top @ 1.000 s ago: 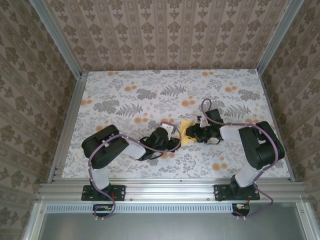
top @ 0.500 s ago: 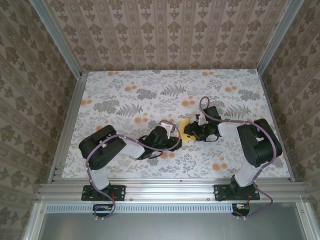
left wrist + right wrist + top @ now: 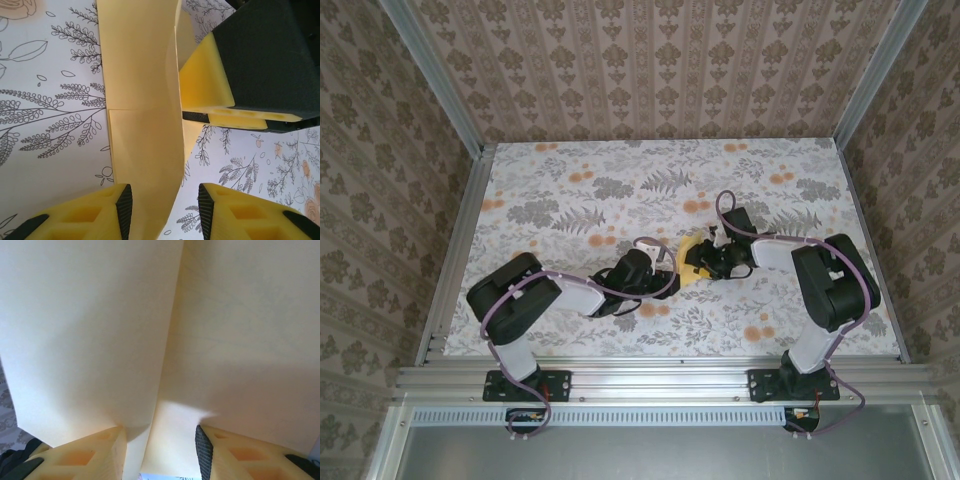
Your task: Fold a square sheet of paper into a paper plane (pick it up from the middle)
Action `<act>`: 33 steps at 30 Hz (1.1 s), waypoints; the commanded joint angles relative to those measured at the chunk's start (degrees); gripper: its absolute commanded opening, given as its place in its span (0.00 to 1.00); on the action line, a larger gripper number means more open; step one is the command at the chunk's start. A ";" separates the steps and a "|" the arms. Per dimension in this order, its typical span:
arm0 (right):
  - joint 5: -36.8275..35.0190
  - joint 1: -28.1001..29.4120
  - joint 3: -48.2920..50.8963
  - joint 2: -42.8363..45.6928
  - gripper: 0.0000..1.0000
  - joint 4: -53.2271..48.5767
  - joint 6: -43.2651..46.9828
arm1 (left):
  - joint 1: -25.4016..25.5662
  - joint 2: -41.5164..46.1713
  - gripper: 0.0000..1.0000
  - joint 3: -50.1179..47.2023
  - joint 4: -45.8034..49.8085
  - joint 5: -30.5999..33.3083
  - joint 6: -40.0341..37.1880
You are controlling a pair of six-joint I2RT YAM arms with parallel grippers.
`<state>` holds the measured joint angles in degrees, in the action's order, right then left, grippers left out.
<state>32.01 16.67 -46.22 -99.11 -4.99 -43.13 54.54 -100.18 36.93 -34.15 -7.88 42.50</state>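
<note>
The square sheet of paper (image 3: 688, 268) is bright yellow, folded and creased into a narrow band, lying mid-table between both grippers. In the left wrist view the paper (image 3: 140, 100) runs down between my left gripper's (image 3: 165, 200) open jaws, resting against the left pad only. My left gripper (image 3: 668, 263) comes in from the left. The right gripper (image 3: 705, 262) meets the paper from the right, and one of its yellow fingers (image 3: 207, 82) sits against the paper's edge. In the right wrist view the paper (image 3: 100, 315) drapes over my right gripper (image 3: 160, 440), whose jaws stand apart around a fold. Whether the fold forms a paper plane I cannot tell.
The table (image 3: 570, 200) has a floral grey-and-orange print. Patterned walls and metal rails (image 3: 455, 250) close it in on three sides. Both arm bases (image 3: 525, 385) stand at the near edge.
My left gripper's jaws have opened off the paper. The right gripper has opened a little and moved slightly left.
</note>
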 commanded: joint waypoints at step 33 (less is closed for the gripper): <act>-10.65 -0.36 1.66 -4.12 0.41 -11.02 -6.50 | 0.22 -6.18 0.37 12.64 12.18 2.59 -16.62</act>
<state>30.15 16.78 -47.18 -99.50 -6.48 -49.50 55.07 -105.01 47.97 -23.53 -5.34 28.25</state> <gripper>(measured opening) 0.407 0.368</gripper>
